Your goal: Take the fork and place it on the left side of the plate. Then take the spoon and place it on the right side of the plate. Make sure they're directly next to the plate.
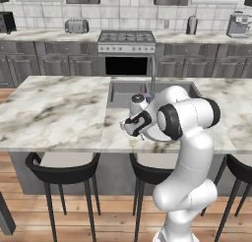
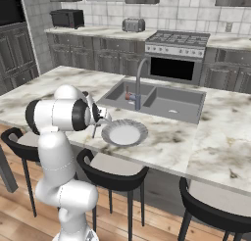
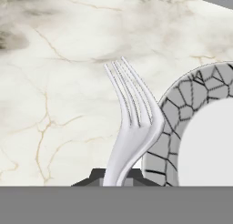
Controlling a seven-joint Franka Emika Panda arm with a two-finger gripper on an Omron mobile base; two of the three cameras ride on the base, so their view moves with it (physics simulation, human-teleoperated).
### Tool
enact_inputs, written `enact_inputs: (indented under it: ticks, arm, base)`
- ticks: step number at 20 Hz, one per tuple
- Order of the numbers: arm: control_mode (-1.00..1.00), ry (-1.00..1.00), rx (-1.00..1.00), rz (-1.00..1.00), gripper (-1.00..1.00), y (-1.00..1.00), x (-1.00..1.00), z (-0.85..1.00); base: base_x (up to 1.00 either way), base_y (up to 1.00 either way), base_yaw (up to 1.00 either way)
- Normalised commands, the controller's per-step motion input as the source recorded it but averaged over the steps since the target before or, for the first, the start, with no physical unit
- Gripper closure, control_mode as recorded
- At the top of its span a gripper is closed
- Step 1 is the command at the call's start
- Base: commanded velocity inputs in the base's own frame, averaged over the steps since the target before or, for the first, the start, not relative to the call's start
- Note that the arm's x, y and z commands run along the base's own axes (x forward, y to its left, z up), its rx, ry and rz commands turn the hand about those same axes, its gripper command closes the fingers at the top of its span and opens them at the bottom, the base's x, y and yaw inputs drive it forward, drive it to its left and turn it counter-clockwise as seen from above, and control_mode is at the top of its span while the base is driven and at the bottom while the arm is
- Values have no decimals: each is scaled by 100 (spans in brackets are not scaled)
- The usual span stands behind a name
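Gripper point(image 3: 116, 175) pinched tight on fork point(image 3: 132, 123) handle, tines pointing away over marble counter point(image 3: 54, 82). Fork just left of plate point(image 3: 182, 109) rim, perhaps overlapping its edge. Plate near sink point(image 2: 157, 100), close to counter's front edge.

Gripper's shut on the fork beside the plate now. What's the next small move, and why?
Probably lower straight down and release. In the hand view the slim silvery metal fork, held in the shut gripper, sits right beside the round pale plate with its crackle-patterned rim, over bare marble counter. Whether it touches the counter yet is unclear.
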Motion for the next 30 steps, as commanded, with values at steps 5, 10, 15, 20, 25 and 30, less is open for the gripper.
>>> enact_inputs:
  ticks: [5, 10, 15, 20, 25, 30]
  arm:
    - [-100, 0, -1, 0, 100, 0, 12, -13]
    - [-100, 0, 0, 0, 100, -7, 18, -24]
    - [-100, 0, 0, 0, 100, -1, 23, -16]
    - [-100, 0, -1, 0, 100, 0, 31, -2]
    - [-100, 0, -2, 0, 100, 3, 42, 0]
    - [-100, 0, -4, 0, -100, 6, 34, 0]
  base:
    - [0, 0, 0]
    - [0, 0, 0]
    - [0, 0, 0]
    - [0, 0, 0]
    - [0, 0, 0]
    - [0, 0, 0]
